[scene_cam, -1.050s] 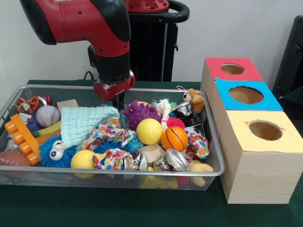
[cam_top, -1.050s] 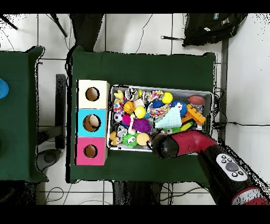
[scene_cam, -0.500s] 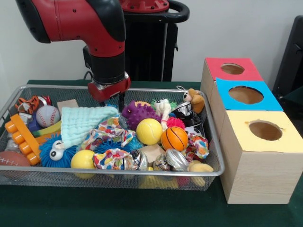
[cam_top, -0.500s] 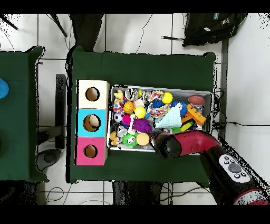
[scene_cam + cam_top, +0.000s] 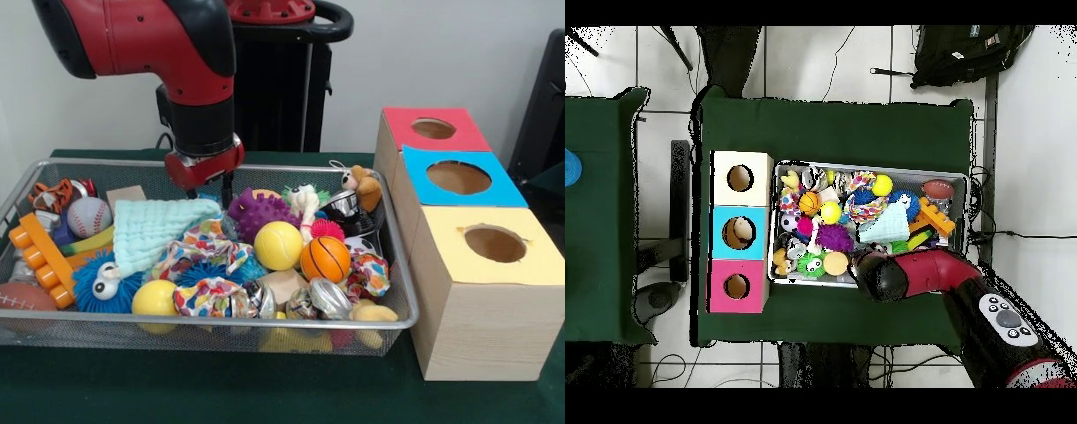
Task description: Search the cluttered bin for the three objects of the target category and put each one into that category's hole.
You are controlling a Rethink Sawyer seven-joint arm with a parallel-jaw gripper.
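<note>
The gripper (image 5: 208, 189) hung at the far side of the wire bin (image 5: 265, 323), its dark fingers (image 5: 226, 188) just above the back edge of the pale green cloth (image 5: 159, 228) and beside the purple spiky ball (image 5: 261, 213). Two finger tips stood wide apart with nothing between them (so it looked spread and empty).

The bin held a heap of toys: a yellow ball (image 5: 278, 245), a small basketball (image 5: 325, 259), a baseball (image 5: 89, 215) and a blue fuzzy toy with eyes (image 5: 104, 280). The three-hole box (image 5: 472, 296) stood just beside the bin.

From overhead the arm (image 5: 917, 275) covered the gripper, but that view showed a round thing inside the blue hole (image 5: 740, 233).
</note>
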